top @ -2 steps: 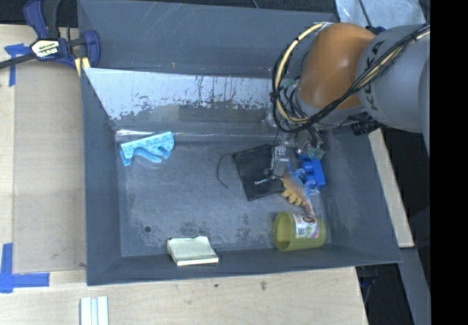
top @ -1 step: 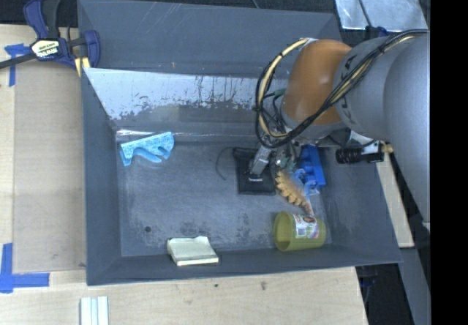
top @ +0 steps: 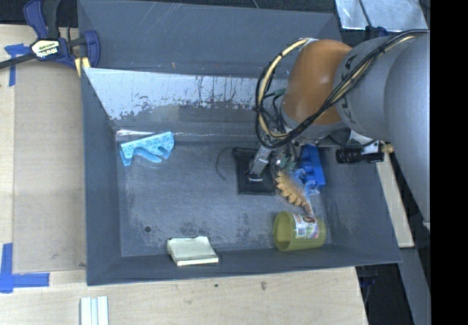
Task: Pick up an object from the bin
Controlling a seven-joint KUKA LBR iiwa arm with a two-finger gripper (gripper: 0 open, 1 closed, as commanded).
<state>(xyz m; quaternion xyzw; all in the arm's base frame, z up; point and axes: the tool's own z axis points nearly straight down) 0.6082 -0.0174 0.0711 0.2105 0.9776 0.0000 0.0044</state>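
My gripper [top: 259, 165] is low in the bin's right half, beneath the arm's orange cover, with its silver tip over a flat black block [top: 245, 173] on the floor. Whether it touches the block is unclear. Just right of it lies a blue plastic piece [top: 312, 171], partly hidden by cables. A tan, ridged, feather-like thing [top: 293, 190] lies in front of the gripper, slanting toward the front right. An olive-yellow jar [top: 296, 232] with a label lies on its side near the front right corner.
A light blue toy-like piece [top: 148, 146] lies at the back left of the floor. A pale yellow pad [top: 191, 250] rests against the front wall. The arm and its cables cover the bin's right side; bare floor stretches across the middle and left.
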